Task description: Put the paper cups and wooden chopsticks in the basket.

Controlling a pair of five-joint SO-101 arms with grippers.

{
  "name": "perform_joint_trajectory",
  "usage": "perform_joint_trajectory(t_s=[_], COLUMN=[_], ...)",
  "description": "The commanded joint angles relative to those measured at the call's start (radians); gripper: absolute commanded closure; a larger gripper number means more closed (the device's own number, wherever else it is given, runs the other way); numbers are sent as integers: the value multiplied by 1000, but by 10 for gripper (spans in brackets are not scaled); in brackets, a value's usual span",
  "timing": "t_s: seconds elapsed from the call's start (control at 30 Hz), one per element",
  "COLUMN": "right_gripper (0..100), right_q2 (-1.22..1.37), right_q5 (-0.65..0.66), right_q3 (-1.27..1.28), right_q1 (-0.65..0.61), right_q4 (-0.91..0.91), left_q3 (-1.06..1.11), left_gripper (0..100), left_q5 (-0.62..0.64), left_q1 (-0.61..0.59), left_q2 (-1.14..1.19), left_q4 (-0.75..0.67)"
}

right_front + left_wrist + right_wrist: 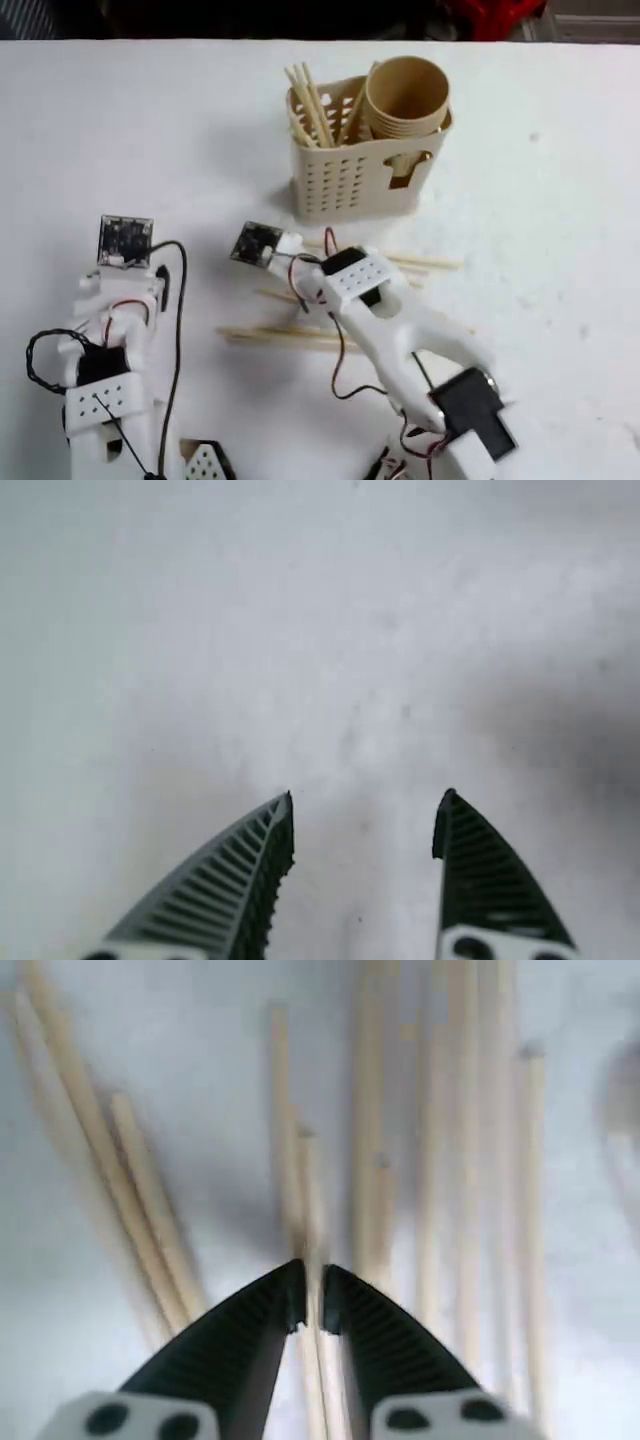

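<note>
A cream perforated basket (pixel 350 185) stands at the back middle of the table. Stacked paper cups (pixel 405 95) and several wooden chopsticks (pixel 308 105) stick up out of it. More chopsticks (pixel 270 338) lie loose on the table in front of it, under the right arm (pixel 380 310). My right gripper (pixel 312 1285) is low over this pile, its jaws shut on one thin chopstick (pixel 308 1190), with other sticks (pixel 480 1160) lying alongside. My left gripper (pixel 362 820) is open over bare table; the left arm (pixel 115 330) sits at the front left.
The white table (pixel 540 250) has free room to the right and left of the basket. Two chopsticks (pixel 430 262) reach out to the right from under the right arm. Cables trail from both arms near the front edge.
</note>
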Motion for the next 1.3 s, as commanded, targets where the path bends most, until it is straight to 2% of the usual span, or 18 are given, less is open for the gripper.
perform_joint_trajectory(t_s=[0.0,0.27,0.37,0.5,0.57,0.67,0.77,0.9,0.97,1.07,1.27], right_gripper=[982,981,965,868,854,854,858,954,985,962,957], right_q2=[-205,-506,-472,-297,-214,-199,-292,-407,-429,-417,-242], right_q5=[-54,-51,-37,20,21,17,17,21,18,25,17], right_q3=[-28,-23,9,40,40,35,49,147,193,224,235], right_q1=[71,68,35,-36,-68,-93,-110,-200,-225,-229,-208], right_q4=[27,143,142,111,114,163,243,295,291,268,128], left_q3=[-9,-9,-9,-9,-9,-9,-9,-9,-9,-9,-9], left_gripper=[766,766,766,766,766,766,766,766,766,766,766], left_q5=[-9,-9,-9,-9,-9,-9,-9,-9,-9,-9,-9], left_q1=[15,15,16,16,16,16,16,16,16,16,16], left_q2=[-13,-13,-13,-13,-13,-13,-13,-13,-13,-13,-13], left_q4=[-25,-25,-25,-25,-25,-25,-25,-25,-25,-25,-25])
